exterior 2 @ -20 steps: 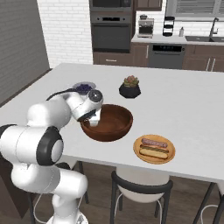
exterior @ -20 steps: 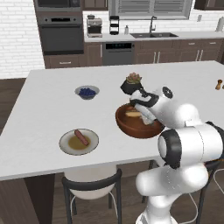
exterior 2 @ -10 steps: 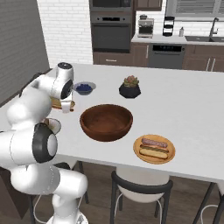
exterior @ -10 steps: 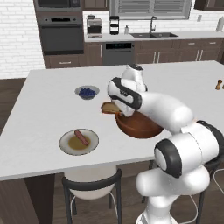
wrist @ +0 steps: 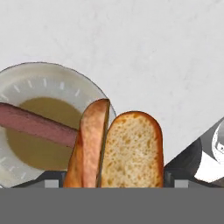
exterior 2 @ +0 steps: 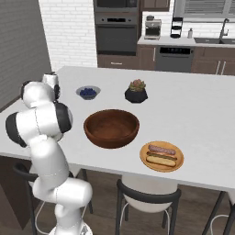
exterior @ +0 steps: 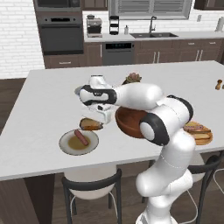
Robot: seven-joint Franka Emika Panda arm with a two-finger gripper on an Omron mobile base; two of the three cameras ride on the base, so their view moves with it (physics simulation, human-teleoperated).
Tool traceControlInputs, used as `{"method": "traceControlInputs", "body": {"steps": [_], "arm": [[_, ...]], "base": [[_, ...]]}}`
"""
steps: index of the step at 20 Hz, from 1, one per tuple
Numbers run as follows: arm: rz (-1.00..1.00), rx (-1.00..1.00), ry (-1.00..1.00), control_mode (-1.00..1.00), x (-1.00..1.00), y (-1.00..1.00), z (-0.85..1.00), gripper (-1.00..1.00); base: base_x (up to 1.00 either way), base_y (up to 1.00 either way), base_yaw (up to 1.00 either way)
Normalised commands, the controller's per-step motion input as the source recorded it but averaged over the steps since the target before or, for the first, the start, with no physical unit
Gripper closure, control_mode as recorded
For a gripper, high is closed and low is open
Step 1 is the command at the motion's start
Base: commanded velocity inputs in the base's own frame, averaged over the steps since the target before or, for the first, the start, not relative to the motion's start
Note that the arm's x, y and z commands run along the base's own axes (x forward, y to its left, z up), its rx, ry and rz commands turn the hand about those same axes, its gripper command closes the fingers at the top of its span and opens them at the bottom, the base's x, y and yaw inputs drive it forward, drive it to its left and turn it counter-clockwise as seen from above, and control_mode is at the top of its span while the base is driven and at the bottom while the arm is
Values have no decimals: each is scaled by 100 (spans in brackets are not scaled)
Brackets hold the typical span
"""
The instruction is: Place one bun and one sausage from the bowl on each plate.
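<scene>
The bun (wrist: 118, 151), split open, is clamped in the gripper (exterior: 97, 120) just above the right edge of the grey-rimmed plate (exterior: 66, 145), which holds a sausage (exterior: 81, 137). The right base view shows the empty bowl (exterior 2: 111, 127) and the filled orange plate (exterior 2: 176, 162). No legible writing.

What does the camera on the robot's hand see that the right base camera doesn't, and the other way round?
Hand view: a split bun held close up, near a grey-rimmed plate carrying a sausage. Right base view: the empty wooden bowl, a fully served orange plate, the blueberry bowl and the plant pot. Both: the white counter.
</scene>
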Motion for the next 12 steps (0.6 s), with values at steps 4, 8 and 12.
{"method": "traceControlInputs", "body": {"steps": [4,8,12], "arm": [[34,-35,0,-100,0,90,-49,100],[11,-26,-2,-100,26,75,-43,100],[0,-15,-12,-100,51,30,-5,100]], "base": [[0,0,0],[0,0,0],[0,0,0]]}}
